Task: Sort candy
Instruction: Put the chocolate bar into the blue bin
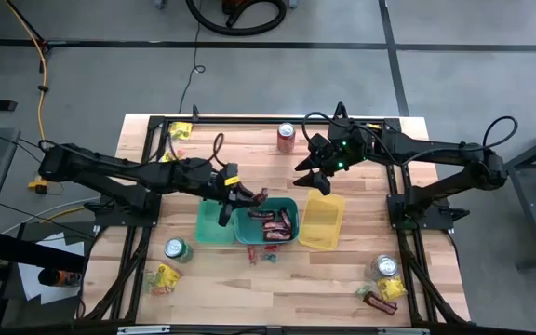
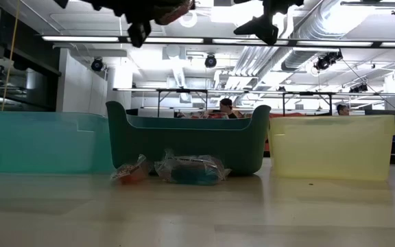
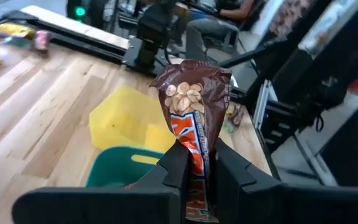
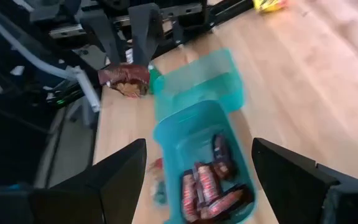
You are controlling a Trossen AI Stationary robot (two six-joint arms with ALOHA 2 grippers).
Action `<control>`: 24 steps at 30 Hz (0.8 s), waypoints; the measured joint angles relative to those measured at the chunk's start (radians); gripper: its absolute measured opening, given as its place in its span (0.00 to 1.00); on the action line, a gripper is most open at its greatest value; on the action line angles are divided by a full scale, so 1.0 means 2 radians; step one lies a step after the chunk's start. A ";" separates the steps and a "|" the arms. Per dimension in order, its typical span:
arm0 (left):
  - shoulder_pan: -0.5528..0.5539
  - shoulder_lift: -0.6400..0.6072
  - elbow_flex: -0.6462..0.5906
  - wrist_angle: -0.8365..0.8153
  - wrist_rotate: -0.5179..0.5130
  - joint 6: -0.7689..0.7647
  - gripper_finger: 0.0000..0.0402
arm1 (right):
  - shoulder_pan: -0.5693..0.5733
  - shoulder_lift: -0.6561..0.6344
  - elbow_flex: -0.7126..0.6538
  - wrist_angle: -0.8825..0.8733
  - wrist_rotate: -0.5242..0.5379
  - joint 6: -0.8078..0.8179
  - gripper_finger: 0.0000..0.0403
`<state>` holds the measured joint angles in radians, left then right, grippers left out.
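My left gripper (image 1: 247,196) is shut on a dark brown candy bar (image 3: 193,99) and hovers over the left rim of the dark teal bin (image 1: 291,204), which holds several brown bars (image 4: 205,180). A light teal bin (image 1: 210,223) stands left of it and a yellow bin (image 1: 323,221) right of it. My right gripper (image 1: 313,179) hangs open in the air over the yellow bin's far end, with nothing between its fingers (image 4: 120,177). Small clear-wrapped sweets (image 2: 184,169) lie on the table by the dark bin's near wall. My left gripper pinches the brown bar's orange-printed part (image 3: 195,144) between its two fingers. The fingers come nearly level from the table's left and lie along the bar. The bar's end with the peanut picture (image 3: 185,94) sticks out past the fingertips. The bar is lifted clear of bins and table.
A red can (image 1: 286,137) stands at the far edge, a green can at the near left (image 1: 177,249) and a silver-grey one at the near right (image 1: 386,267). Yellow packets lie at the far left (image 1: 180,130), near left (image 1: 163,277) and near right (image 1: 391,288), a brown bar (image 1: 380,302) beside the last.
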<state>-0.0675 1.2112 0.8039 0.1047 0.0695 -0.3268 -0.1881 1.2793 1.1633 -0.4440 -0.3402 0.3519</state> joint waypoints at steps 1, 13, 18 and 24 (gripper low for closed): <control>0.000 0.006 0.009 -0.013 0.005 0.013 0.08 | 0.000 0.000 0.000 0.000 -0.007 0.004 0.71; -0.014 0.071 0.103 -0.203 0.013 0.153 0.35 | -0.001 -0.029 0.000 -0.007 -0.012 0.005 0.71; -0.014 0.077 0.118 -0.209 0.011 0.159 0.49 | -0.001 -0.039 0.000 -0.012 -0.010 0.007 0.71; 0.018 0.042 0.155 -0.265 -0.024 0.171 0.55 | -0.001 -0.041 0.000 -0.031 0.011 0.019 0.71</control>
<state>-0.0317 1.2961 1.1149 -0.4258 0.0220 0.0152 -0.1898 1.1973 1.1637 -0.5054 -0.3174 0.3890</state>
